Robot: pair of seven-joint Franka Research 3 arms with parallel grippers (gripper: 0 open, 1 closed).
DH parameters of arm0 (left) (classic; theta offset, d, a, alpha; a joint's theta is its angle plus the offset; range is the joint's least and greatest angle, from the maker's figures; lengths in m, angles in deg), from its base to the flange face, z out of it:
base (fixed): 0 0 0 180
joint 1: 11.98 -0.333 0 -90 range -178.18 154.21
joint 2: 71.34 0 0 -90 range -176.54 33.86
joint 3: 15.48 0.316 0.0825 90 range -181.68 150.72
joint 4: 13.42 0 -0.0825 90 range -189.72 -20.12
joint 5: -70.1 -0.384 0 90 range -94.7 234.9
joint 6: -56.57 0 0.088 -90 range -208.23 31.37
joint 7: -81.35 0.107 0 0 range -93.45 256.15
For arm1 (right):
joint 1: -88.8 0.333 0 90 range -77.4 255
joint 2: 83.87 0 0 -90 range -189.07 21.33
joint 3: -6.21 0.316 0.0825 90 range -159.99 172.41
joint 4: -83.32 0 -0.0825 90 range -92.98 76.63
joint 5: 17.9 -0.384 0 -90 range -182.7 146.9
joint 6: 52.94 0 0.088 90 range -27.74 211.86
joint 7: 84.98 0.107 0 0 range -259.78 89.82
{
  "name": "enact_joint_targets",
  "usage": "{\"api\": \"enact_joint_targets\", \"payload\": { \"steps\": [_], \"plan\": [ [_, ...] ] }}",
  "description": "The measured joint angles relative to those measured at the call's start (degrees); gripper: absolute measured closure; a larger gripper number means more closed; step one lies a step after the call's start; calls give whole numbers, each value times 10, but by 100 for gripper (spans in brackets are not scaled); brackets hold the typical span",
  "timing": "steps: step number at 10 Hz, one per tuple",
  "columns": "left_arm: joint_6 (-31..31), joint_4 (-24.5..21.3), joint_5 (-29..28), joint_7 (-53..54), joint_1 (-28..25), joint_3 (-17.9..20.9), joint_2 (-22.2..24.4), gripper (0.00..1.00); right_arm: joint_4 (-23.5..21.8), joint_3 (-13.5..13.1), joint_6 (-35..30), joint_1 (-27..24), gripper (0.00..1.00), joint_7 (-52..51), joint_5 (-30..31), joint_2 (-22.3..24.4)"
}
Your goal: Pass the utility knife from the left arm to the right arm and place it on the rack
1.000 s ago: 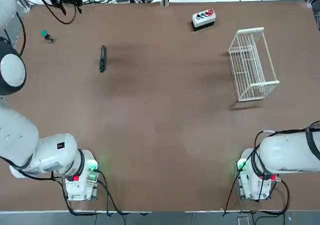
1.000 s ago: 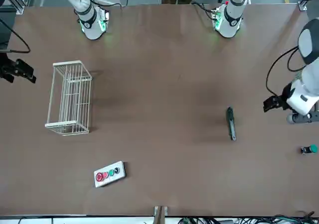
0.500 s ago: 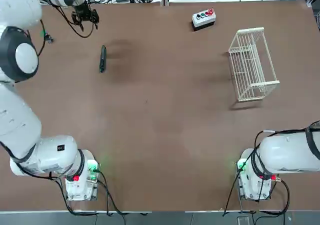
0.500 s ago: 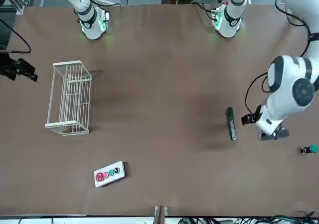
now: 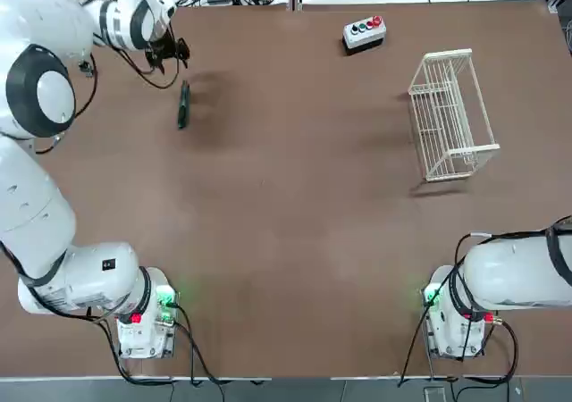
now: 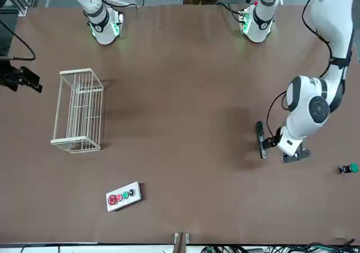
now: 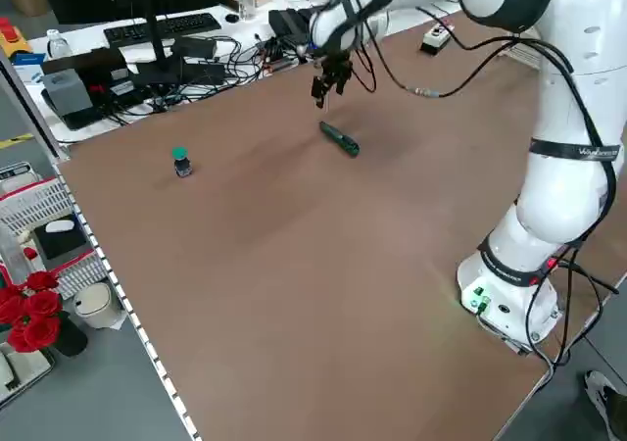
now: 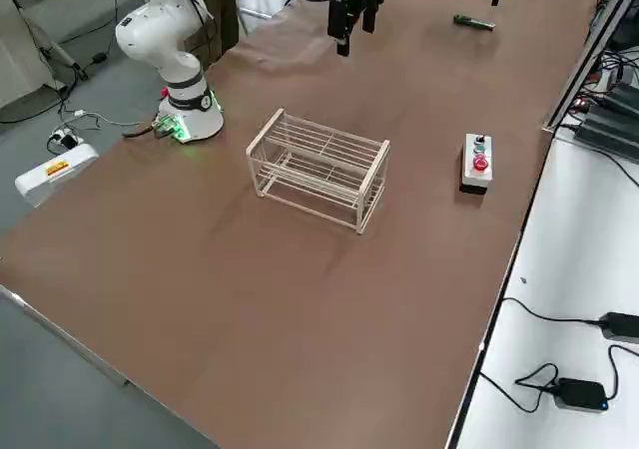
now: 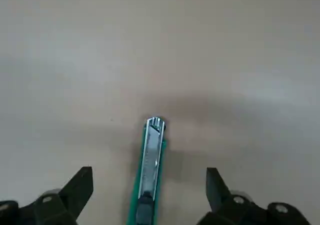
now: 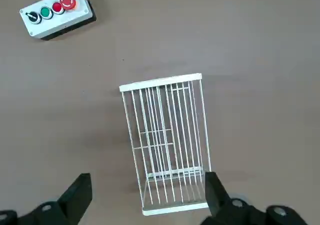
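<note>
The utility knife lies flat on the brown table at the far left, slim, green and black. In the left wrist view the knife runs straight between the two spread fingers of my left gripper, which is open and hangs above the knife without touching it. From the front, the left gripper stands just beside the knife. The white wire rack sits at the far right. My right gripper is open and empty, held high over the rack.
A grey box with coloured buttons stands at the back, left of the rack. A small green-capped object sits near the table's left edge, past the knife. Cables and equipment crowd the bench behind the table.
The left arm has swung in from the table's left edge to above the knife, its gripper lower. The knife, the rack and the right arm have stayed put.
</note>
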Motion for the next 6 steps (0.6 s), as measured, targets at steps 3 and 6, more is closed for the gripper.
{"api": "enact_joint_targets", "payload": {
  "steps": [3,6],
  "plan": [
    [-27,-22,-20,-8,2,0,-17,1,0,5,11,11,0,1,0,0],
    [-27,-28,-73,-42,3,0,-31,6,0,3,14,9,0,2,0,0]
  ]
}}
